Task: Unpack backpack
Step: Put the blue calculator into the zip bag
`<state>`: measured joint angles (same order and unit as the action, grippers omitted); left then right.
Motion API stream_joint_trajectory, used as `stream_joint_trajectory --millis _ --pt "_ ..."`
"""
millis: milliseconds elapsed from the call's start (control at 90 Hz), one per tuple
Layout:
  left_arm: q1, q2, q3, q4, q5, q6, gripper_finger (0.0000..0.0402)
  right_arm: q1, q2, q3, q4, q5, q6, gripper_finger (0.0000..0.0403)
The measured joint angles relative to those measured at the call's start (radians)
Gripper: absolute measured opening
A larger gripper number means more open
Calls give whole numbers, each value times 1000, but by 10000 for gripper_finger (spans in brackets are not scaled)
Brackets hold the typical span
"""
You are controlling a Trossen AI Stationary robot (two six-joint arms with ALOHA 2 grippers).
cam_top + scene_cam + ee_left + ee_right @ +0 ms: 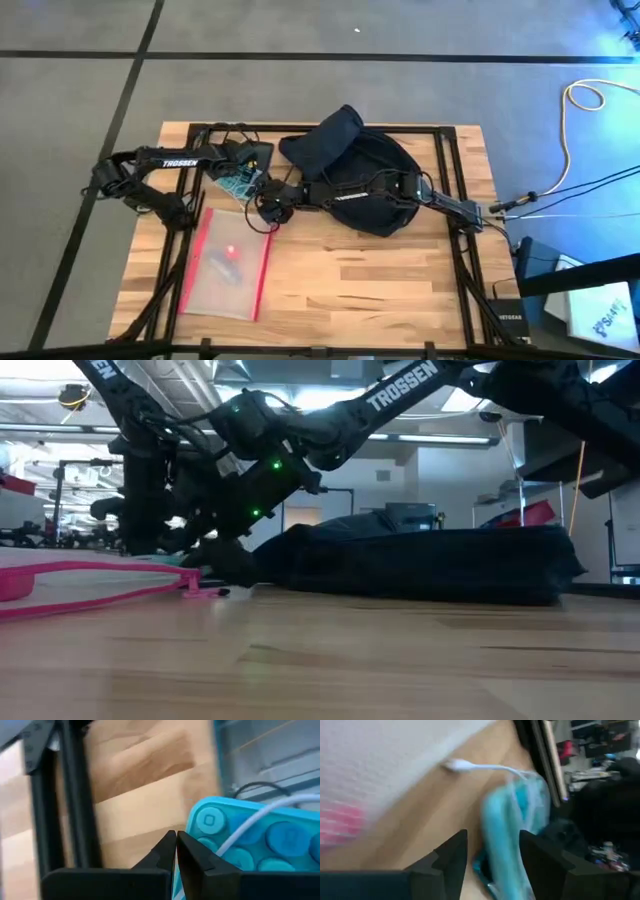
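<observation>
The dark navy backpack (350,170) lies flat at the table's far middle (430,560). Left of it a teal pad with round bumps (235,183) has a white cable (260,817) across it. My left gripper (176,845) is shut at the pad's edge. My right gripper (492,855) reaches from the right across the backpack and stands open. Its fingers are on either side of one end of the teal pad (505,820). Whether they touch it cannot be told. My left gripper has its shut fingertips against the teal pad's edge (192,832), beside a corner bump. A sliver of teal (174,887) shows between the fingers farther back. Whether they pinch the pad or the cable, I cannot tell.
A clear red-edged zip pouch (228,262) with small items lies on the near left of the table (90,575). Black frame rails (452,200) run along the table's left and right sides. Bare wood (370,280) lies at the near middle and right.
</observation>
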<state>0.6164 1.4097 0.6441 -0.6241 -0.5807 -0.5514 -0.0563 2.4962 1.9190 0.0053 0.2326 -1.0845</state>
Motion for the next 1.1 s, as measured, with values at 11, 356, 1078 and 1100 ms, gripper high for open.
stream_joint_trajectory --millis 11,356,1078,1100 --pt "-3 0 0 1 1 0 0 -1 0 0 4 5 0 161" --pt "-76 0 0 10 70 -19 0 -3 0 0 -31 -5 -21 161" --pt "-120 0 0 24 96 -17 0 20 7 -4 -53 37 -29 124" --pt "-120 0 0 24 96 -17 0 22 7 -5 -48 37 -25 124"
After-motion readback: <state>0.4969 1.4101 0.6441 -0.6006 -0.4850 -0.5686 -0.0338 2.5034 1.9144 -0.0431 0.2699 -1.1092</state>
